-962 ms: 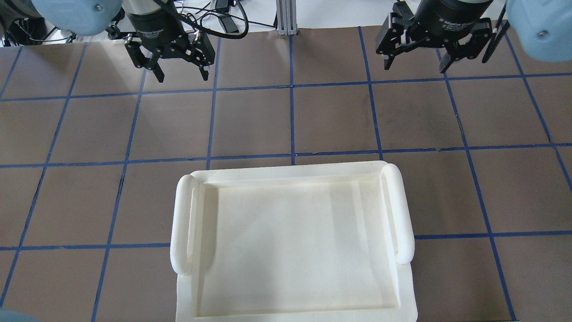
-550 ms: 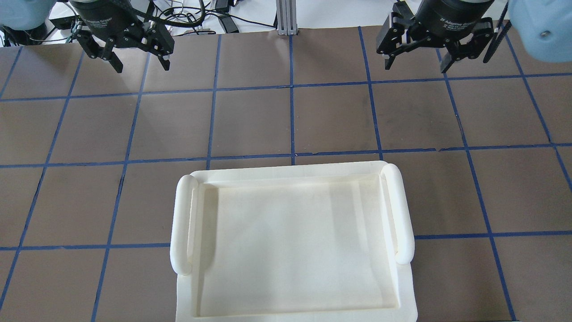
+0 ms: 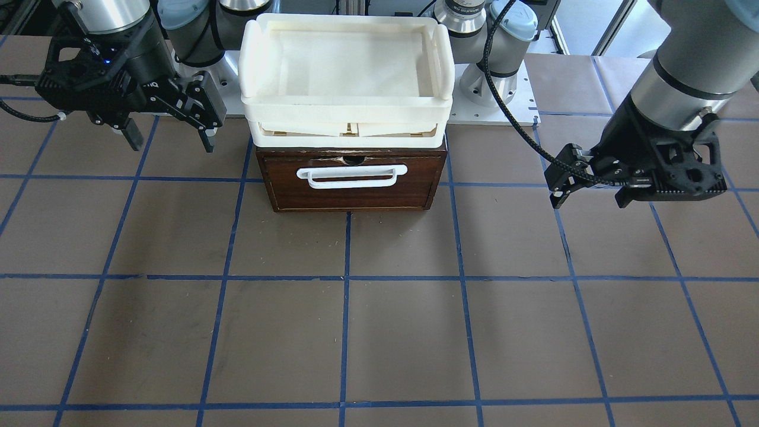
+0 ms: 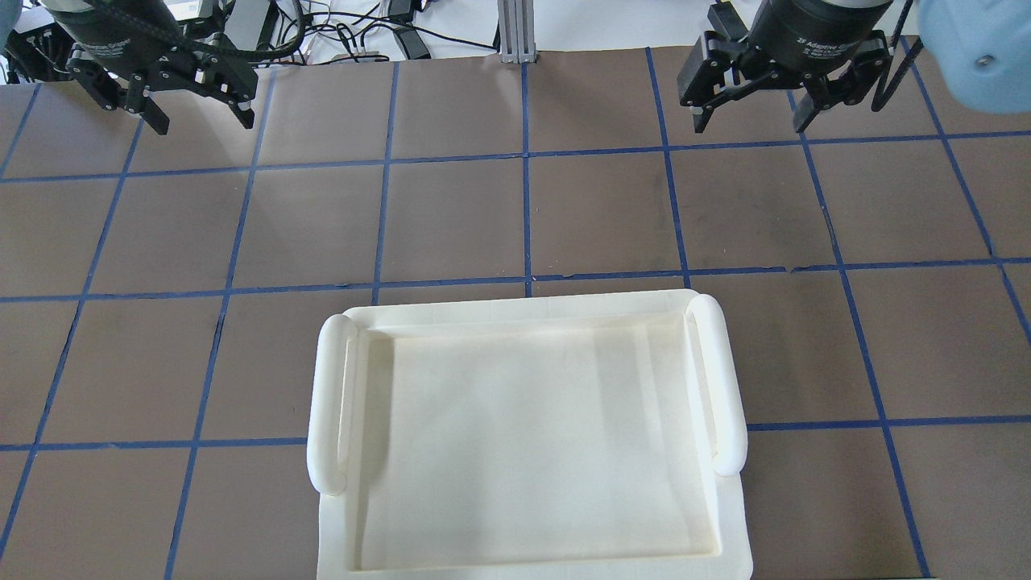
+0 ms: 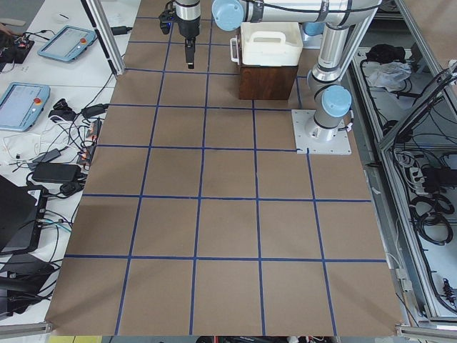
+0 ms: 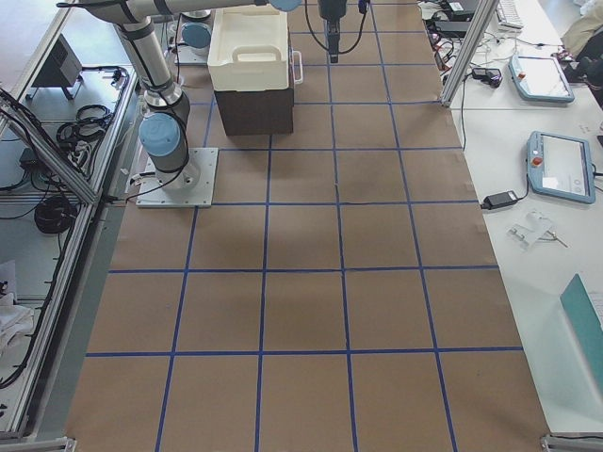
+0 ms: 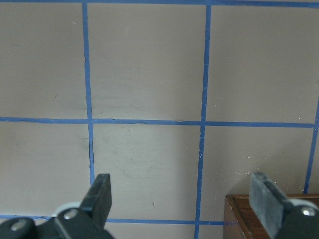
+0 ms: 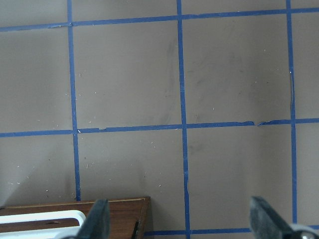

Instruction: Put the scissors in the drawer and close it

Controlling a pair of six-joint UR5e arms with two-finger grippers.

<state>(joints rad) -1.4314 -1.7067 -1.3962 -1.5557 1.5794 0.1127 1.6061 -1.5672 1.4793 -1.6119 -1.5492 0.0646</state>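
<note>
The dark brown drawer (image 3: 284, 178) with its long white bar handle (image 3: 351, 177) sits pushed in, its front flush with the wooden case. No scissors show in any view. My left gripper (image 4: 203, 124) is open and empty, hovering over bare table to the left of the case; it also shows in the front view (image 3: 590, 198). My right gripper (image 4: 749, 126) is open and empty on the other side, also in the front view (image 3: 169, 137). The left wrist view shows a corner of the case (image 7: 271, 219); the right wrist view shows the drawer front (image 8: 109, 216).
Cream-white plastic trays (image 3: 347, 104) are stacked on top of the wooden case; the top tray's rim (image 4: 725, 387) fills the lower overhead view and hides the drawer there. Brown table with blue tape grid (image 3: 403, 332) lies in front. Cables (image 4: 387, 36) lie beyond the far edge.
My left gripper has moved leftward and towards the far table edge in the overhead view, staying open. The right gripper has hardly moved.
</note>
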